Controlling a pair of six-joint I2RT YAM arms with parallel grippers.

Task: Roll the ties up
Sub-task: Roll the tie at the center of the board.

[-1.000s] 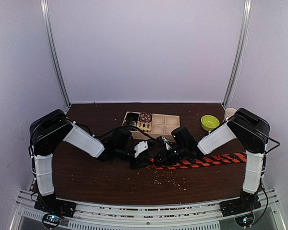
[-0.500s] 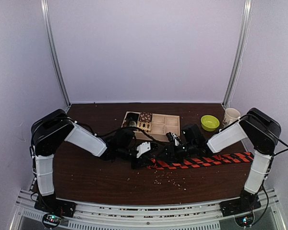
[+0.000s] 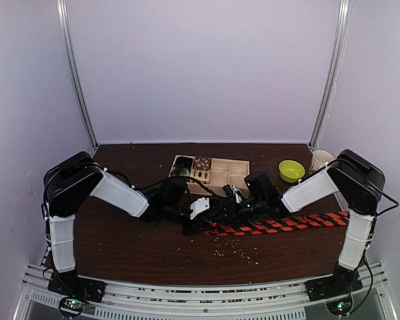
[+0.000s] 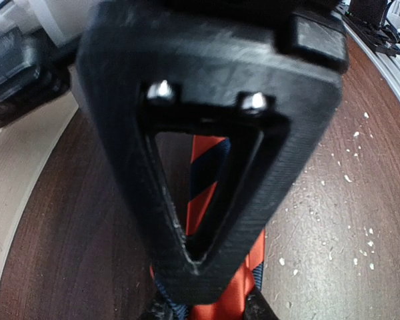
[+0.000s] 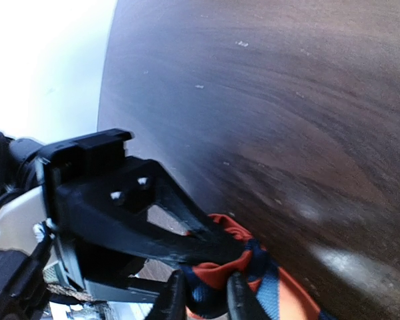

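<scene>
Top camera looks down from behind; both wrist cameras face the same end of the tie (image 4: 201,180), very close

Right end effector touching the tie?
Touching. The right wrist view shows the right end effector with both fingertips pinched on the folded end of the tie.

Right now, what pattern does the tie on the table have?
The tie has red-orange and black diagonal stripes; the top external view shows it best.
</scene>
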